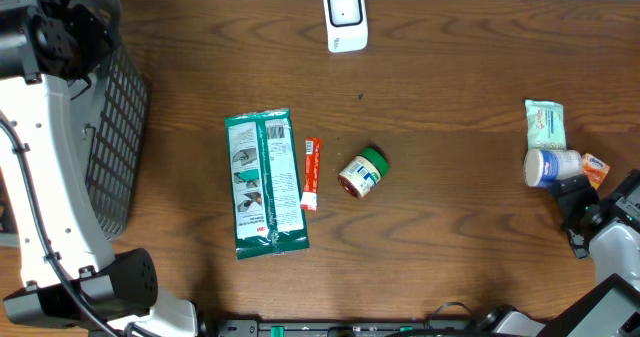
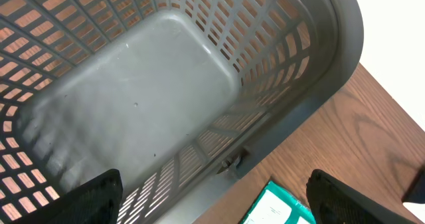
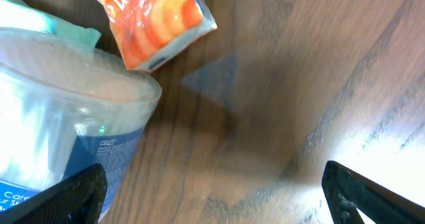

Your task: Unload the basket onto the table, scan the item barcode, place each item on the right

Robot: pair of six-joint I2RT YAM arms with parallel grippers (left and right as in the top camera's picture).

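**On the desk's right edge: spread jaws beside a clear tub**

At the right edge of the desk [image 1: 450,237], the right gripper [image 3: 216,197] hangs low with its jaws spread wide. Only bare wood lies between them, and they grasp nothing. A clear tub [image 1: 552,166] with a blue label lies on its side just beyond the gripper. In the right wrist view the tub fills the left part of the frame, close to the left finger [image 3: 63,197], and I cannot tell whether the two touch. An orange packet [image 1: 596,167] lies just right of the tub. A pale green tissue pack [image 1: 545,124] lies just on the tub's far side.

A white scanner unit [image 1: 345,19] stands at the far edge near the middle, well apart from the tub.

Mid-desk lies a long green packet [image 1: 265,182], with a thin red sachet [image 1: 311,173] just beside its right edge. A small jar with a green lid [image 1: 362,172] lies on its side near the sachet's right.

At the far left, the left gripper [image 2: 216,197] hangs over a grey slotted basket [image 2: 332,44]. Its jaws are released, wide and holding nothing. The left wrist view looks down at the basket floor, and a corner of the green packet shows past the rim.
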